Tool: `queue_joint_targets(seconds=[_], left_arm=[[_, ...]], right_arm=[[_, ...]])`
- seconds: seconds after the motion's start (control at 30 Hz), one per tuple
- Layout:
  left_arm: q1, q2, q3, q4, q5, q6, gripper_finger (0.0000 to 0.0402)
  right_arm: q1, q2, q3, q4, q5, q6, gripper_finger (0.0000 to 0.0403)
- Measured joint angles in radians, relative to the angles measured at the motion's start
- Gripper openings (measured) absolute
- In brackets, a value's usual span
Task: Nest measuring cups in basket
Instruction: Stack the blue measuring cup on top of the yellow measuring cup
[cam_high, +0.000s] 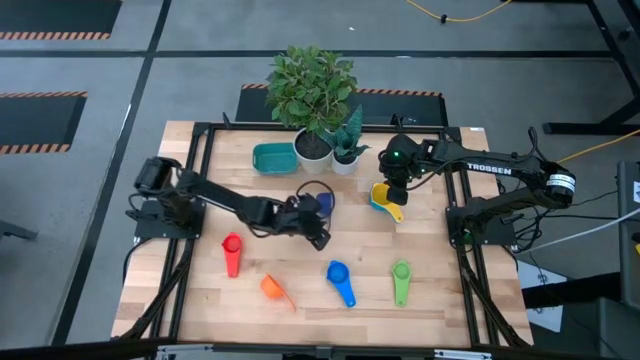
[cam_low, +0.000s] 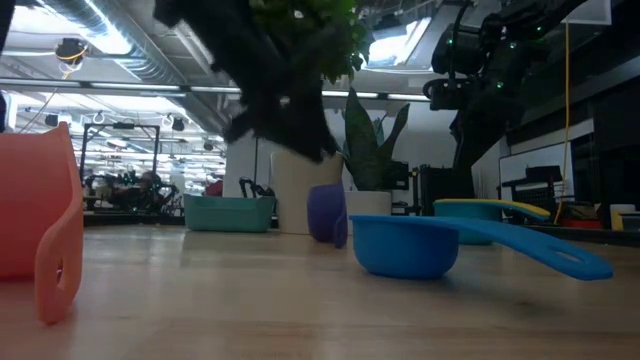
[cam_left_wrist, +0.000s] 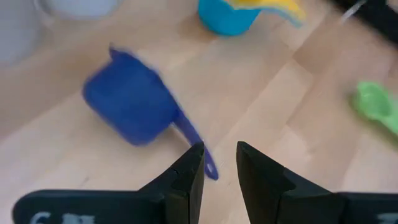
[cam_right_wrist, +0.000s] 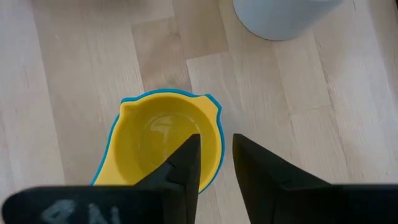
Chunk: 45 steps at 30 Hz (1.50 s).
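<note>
**Dark blue cup on its side, near the left tool**

The dark blue plastic measuring cup (cam_left_wrist: 130, 106) lay tipped on the wooden desk (cam_high: 310, 300), its flat handle close to the left tool (cam_left_wrist: 219, 163), whose fingers stood narrowly apart and held nothing. The yellow cup (cam_right_wrist: 171, 146) sat nested in the light blue cup (cam_right_wrist: 211, 102), under the right tool (cam_right_wrist: 214, 162), also narrow and empty. The teal plastic basket (cam_high: 273, 157) waited apart, without cups. A grasp at the thin handle could slip, because the cup may roll.

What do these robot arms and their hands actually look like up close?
Both are slim black jointed arms. The right arm carries white TROSSEN lettering and a green light near its wrist. Each hand, left hand and right hand, ends in two flat dark tapered fingers.
</note>
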Motion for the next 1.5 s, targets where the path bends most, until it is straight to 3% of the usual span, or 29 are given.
queue_joint_targets(seconds=[0.93,1.5], left_arm=[[0.000,0.176,0.001,0.168,0.016,-0.059,0.0087],[0.001,0.232,-0.001,0.182,0.012,-0.060,0.0087]], right_arm=[[0.000,0.000,0.000,0.008,0.000,0.000,0.0098],[0.000,0.000,0.000,0.007,0.000,0.000,0.0098]])
